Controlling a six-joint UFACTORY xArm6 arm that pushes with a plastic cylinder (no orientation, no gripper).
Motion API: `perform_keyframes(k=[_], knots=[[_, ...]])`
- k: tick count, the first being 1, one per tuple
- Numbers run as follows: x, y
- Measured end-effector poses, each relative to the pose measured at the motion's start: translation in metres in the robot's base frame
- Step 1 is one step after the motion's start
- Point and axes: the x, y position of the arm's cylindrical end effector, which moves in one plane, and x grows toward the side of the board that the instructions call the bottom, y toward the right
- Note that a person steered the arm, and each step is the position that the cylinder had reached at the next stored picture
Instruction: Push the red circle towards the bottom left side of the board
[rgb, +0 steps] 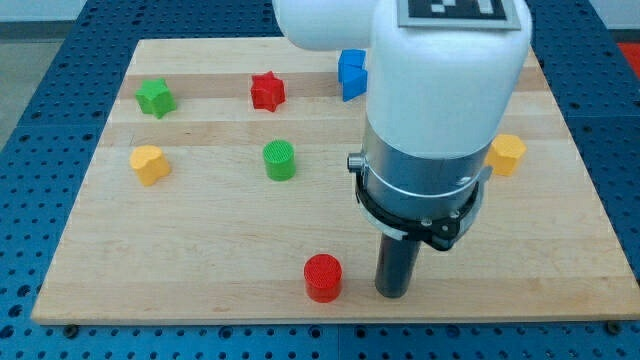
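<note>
The red circle (322, 277) stands near the board's bottom edge, slightly left of the middle. My tip (392, 294) rests on the board just to the right of it, a small gap apart, at about the same height in the view. The white arm body rises above the tip and hides part of the board's upper right.
On the wooden board (150, 270): a green star (155, 97) at top left, a red star (267, 91) at top middle, a blue block (350, 73) partly hidden by the arm, a yellow heart-like block (149, 164) at left, a green circle (280, 160) in the middle, a yellow block (507, 154) at right.
</note>
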Motion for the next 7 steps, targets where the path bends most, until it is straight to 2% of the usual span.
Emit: perform_keyframes(k=[1,2,4,5,7], knots=[[0.019,-0.015],[0.018,-0.015],[-0.014,-0.042],[-0.007,-0.073],[-0.029,-0.028]])
